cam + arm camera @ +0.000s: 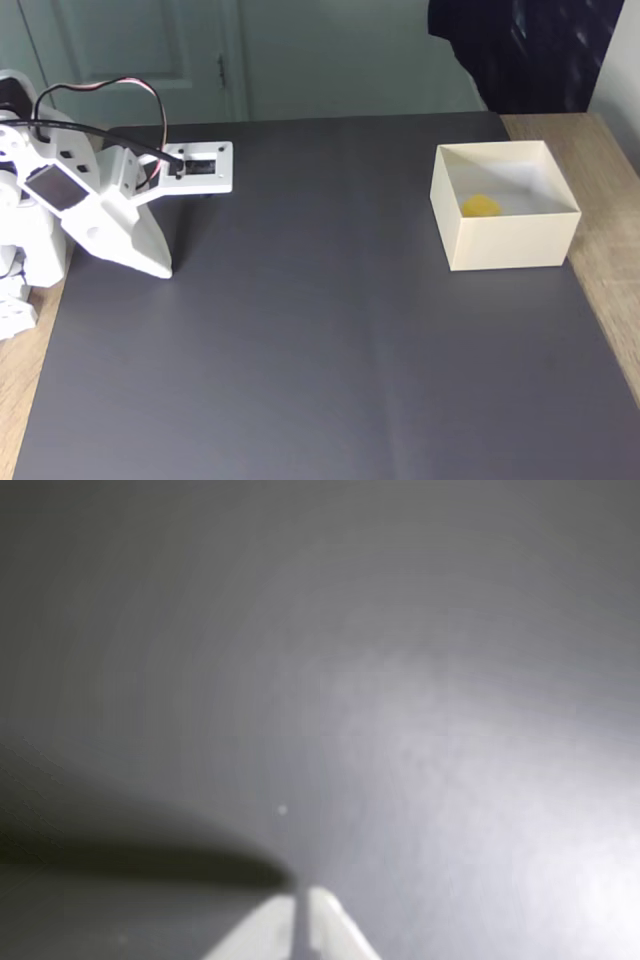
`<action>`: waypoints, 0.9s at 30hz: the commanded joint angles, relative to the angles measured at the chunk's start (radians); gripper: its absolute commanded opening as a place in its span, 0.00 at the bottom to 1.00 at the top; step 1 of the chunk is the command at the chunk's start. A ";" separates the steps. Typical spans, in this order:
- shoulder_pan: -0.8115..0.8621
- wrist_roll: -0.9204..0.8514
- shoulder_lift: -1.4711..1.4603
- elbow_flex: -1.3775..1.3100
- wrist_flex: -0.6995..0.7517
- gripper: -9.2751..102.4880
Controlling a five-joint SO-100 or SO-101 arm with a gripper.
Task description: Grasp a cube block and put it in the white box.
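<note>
Inside white box (505,243): cube block (481,206), deposited. Gripper (162,268): fingers pressed together, empty, tip on mat (320,330). Step judged: rest; stay clear.

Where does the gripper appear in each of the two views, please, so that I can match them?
Wrist view: the gripper pokes in at the bottom edge, fingertips together above the dark mat.
Fixed view: the gripper sits at the left, tip down on the mat.
Shared landmark: the dark mat.
</note>
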 commanded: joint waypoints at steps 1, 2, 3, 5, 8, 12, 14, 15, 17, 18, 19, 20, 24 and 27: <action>-0.005 -0.032 0.006 0.000 0.014 0.10; -0.005 -0.043 0.006 0.005 0.014 0.10; -0.006 -0.060 0.006 0.012 0.014 0.10; -0.018 -0.107 0.006 0.026 0.014 0.10; -0.017 -0.147 0.006 0.026 0.020 0.10; 0.005 -0.160 0.008 0.028 0.020 0.10; 0.012 -0.160 0.008 0.028 0.020 0.10; 0.018 -0.150 0.008 0.028 0.020 0.10; 0.023 -0.149 0.008 0.028 0.020 0.10; 0.023 -0.149 0.008 0.028 0.020 0.10; 0.023 -0.150 0.008 0.028 0.020 0.10; 0.023 -0.152 0.008 0.028 0.020 0.10; 0.021 -0.152 0.008 0.028 0.020 0.10; 0.021 -0.152 0.008 0.028 0.020 0.10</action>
